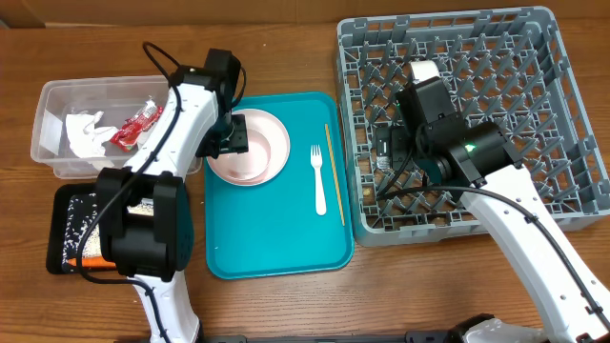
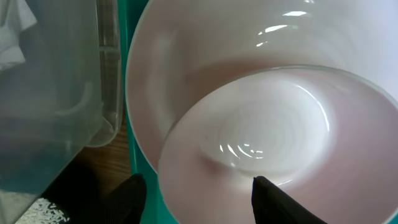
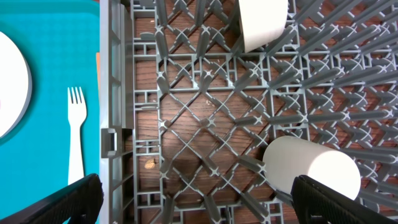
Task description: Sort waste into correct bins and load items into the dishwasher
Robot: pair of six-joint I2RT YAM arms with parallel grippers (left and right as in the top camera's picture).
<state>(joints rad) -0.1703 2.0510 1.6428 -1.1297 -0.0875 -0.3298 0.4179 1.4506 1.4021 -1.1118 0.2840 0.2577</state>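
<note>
The pale pink plate [image 1: 259,148] lies at the back left of the teal tray [image 1: 276,238]. My left gripper [image 1: 231,140] is at the left rim of the pink bowl on it, open. In the left wrist view the bowl [image 2: 261,124] fills much of the frame; one finger [image 2: 132,200] is outside the rim and the other [image 2: 280,205] over the bowl's inside. The white fork [image 1: 319,178] and tan chopstick [image 1: 334,173] lie on the tray's right side. My right gripper [image 1: 395,155] hangs open over the left part of the grey dish rack [image 1: 562,67], with nothing between its fingers. Two white cups [image 3: 263,23] [image 3: 308,163] lie in the rack.
The clear tub [image 1: 52,143] at the left holds white napkins [image 1: 84,131] and a red wrapper [image 1: 136,124]. In front of it the black tray [image 1: 59,205] holds rice and an orange carrot [image 1: 92,260], partly hidden by my left arm. Bare wood surrounds everything.
</note>
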